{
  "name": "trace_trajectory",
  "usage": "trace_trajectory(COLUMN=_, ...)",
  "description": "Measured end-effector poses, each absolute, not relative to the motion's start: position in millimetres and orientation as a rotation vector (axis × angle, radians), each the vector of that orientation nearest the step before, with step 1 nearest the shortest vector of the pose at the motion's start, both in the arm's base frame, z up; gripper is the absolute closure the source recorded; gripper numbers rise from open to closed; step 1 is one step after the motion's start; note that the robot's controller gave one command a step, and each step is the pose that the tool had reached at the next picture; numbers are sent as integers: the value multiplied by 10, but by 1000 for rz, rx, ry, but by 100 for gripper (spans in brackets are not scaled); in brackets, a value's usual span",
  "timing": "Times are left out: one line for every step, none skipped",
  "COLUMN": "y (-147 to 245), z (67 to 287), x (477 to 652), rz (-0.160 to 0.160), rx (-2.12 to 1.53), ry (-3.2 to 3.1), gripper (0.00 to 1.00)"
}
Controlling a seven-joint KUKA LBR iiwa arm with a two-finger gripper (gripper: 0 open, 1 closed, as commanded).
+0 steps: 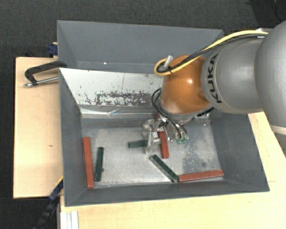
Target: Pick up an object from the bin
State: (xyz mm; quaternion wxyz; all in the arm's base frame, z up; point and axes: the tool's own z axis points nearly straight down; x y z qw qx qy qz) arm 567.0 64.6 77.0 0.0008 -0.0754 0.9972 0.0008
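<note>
The gripper (157, 136) sits low in the middle of the grey bin (70, 128), against a short red stick (164, 147). I cannot tell how wide it is set. A dark green stick (136, 144) lies just left, so closing may snag both or knock the red one aside.

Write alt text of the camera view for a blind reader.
The arm's gripper is down in the middle of a grey bin, next to a short red stick and a dark green stick. At the left lie a long red stick and a thin green stick; at the front right, a slanted green stick and a level red stick.
</note>
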Motion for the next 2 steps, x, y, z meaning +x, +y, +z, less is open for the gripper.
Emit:
trace_trajectory(y=645, z=770, x=5669, rz=3, rx=-236, ry=3131, gripper=100)
trace_trajectory(y=670, z=2645, x=5899, rz=3, rx=-180, ry=3121, gripper=100)
